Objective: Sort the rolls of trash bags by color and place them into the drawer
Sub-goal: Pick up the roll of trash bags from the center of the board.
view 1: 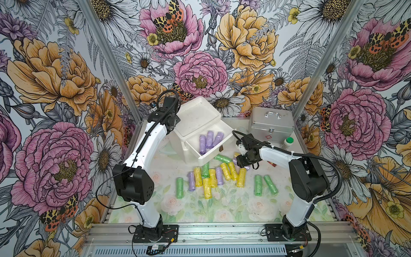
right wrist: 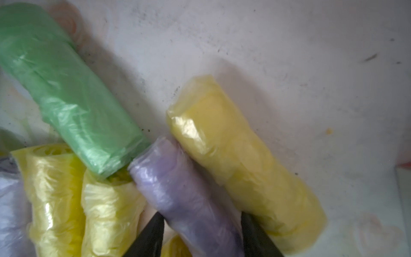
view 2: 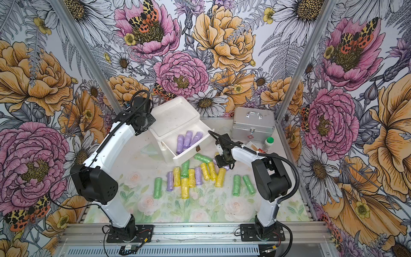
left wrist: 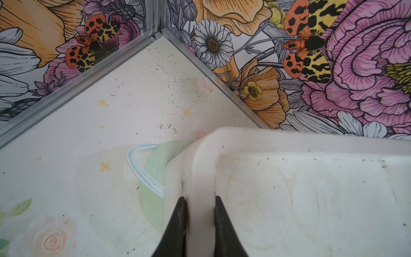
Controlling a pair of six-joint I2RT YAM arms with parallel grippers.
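White chest's top rim is clamped by left end effector [left wrist: 200, 200]; purple roll [right wrist: 173, 178] is straddled by right end effector [right wrist: 201, 214], though whether it is gripped cannot be told.

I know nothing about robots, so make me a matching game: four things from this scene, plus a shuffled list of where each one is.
Things:
1. left arm's fingers
2. right arm's fingers
3. open drawer
4. green-capped bottle

Places:
A. beside the silver case
B. holds purple rolls
C. either side of a loose purple roll
D. clamped on the rim of the white chest

Pairs: 1-D, 2-C, 3-B, 4-A
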